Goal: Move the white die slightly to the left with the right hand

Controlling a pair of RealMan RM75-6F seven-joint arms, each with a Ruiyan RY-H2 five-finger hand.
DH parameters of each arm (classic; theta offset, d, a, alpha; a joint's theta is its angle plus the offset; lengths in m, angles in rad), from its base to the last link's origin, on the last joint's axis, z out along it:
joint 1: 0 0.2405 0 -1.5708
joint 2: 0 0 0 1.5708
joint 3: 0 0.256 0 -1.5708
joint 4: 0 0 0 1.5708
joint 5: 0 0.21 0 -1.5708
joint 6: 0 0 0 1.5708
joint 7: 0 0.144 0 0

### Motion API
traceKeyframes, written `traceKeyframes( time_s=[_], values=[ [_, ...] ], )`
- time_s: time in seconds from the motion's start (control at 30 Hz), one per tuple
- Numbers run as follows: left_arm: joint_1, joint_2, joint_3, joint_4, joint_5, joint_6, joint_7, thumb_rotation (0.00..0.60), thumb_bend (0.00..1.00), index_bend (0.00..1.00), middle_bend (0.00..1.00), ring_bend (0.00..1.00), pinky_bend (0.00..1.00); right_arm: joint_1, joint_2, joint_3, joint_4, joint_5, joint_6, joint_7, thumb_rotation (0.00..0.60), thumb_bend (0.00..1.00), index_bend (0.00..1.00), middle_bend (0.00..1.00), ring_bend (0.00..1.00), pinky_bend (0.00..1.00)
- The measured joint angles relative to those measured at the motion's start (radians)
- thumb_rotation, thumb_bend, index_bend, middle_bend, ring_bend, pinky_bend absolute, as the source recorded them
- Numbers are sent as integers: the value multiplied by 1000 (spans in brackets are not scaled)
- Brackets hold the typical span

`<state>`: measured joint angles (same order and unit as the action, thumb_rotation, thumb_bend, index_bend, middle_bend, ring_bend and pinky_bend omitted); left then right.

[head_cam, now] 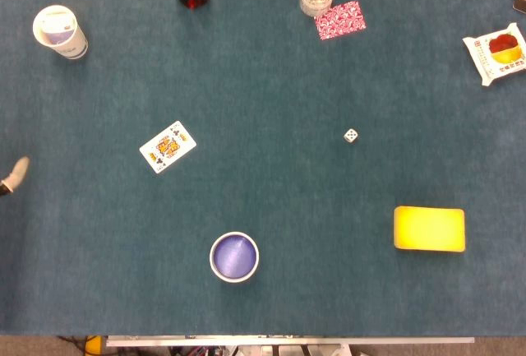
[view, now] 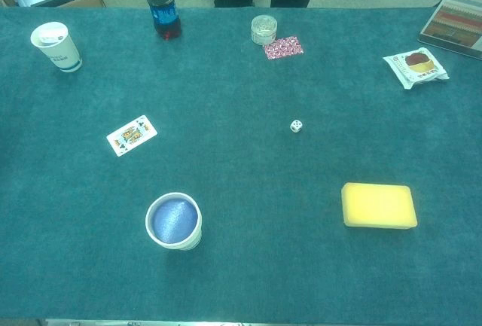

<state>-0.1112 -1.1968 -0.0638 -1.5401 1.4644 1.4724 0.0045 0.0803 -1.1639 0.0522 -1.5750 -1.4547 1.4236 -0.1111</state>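
Sitting alone right of centre, the white die [head_cam: 351, 136] is tiny, so the right hand, not visible in either view, could tip it while pushing; I cannot tell its fingers.

Left hand [head_cam: 15, 175] only a sliver at the bench's [head_cam: 279, 68] left edge, pale beige fingertip, dark segment behind it
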Motion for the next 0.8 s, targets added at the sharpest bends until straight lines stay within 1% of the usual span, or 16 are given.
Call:
traceKeyframes(
  time_s=[0.03,0.07,0.13,0.23,0.37,0.43,0.57,0.63,0.67,0.77,0.8],
  values=[
    [-1,6,6,-10,2,-11,-25,490,209,181,82,72,357,1,-3,0,2,0,-2,2,600,7,636,356,186,246],
    [-2,11,11,-17,6,-18,-45,515,209,182,82,73,358,2,-7,-1,4,0,-3,3,600,7,636,356,186,246],
    [-4,22,23,-34,20,-32,-87,541,209,183,83,74,359,4,-12,-2,7,-3,-6,4,600,7,636,356,186,246],
    [-5,33,32,-44,36,-37,-98,580,209,184,83,74,358,6,-15,-3,10,-6,-9,7,600,7,636,356,186,246],
    [-8,37,33,-49,32,-44,-95,600,209,185,83,75,359,11,-7,-9,10,-10,-26,30,600,7,636,356,186,281],
    [-9,36,33,-49,29,-46,-91,600,209,185,84,75,359,14,0,-14,9,-12,-37,39,600,7,636,356,186,316],
    [-8,35,34,-46,23,-49,-89,600,209,186,85,76,359,19,13,-22,2,-18,-53,55,600,7,632,356,208,346],
    [-7,35,34,-45,20,-50,-91,600,209,187,85,76,359,23,22,-28,-4,-22,-67,69,600,5,590,356,217,375],
    [-7,35,34,-44,18,-50,-93,600,209,187,82,76,360,26,29,-32,-10,-23,-79,79,600,2,539,351,221,417],
    [-5,33,34,-40,18,-48,-100,600,210,188,72,77,360,41,65,-48,-34,-27,-133,106,600,0,343,296,231,562],
    [-4,32,35,-39,20,-47,-100,600,210,188,70,76,360,49,79,-53,-44,-26,-158,108,600,0,251,267,232,621]
  ],
)
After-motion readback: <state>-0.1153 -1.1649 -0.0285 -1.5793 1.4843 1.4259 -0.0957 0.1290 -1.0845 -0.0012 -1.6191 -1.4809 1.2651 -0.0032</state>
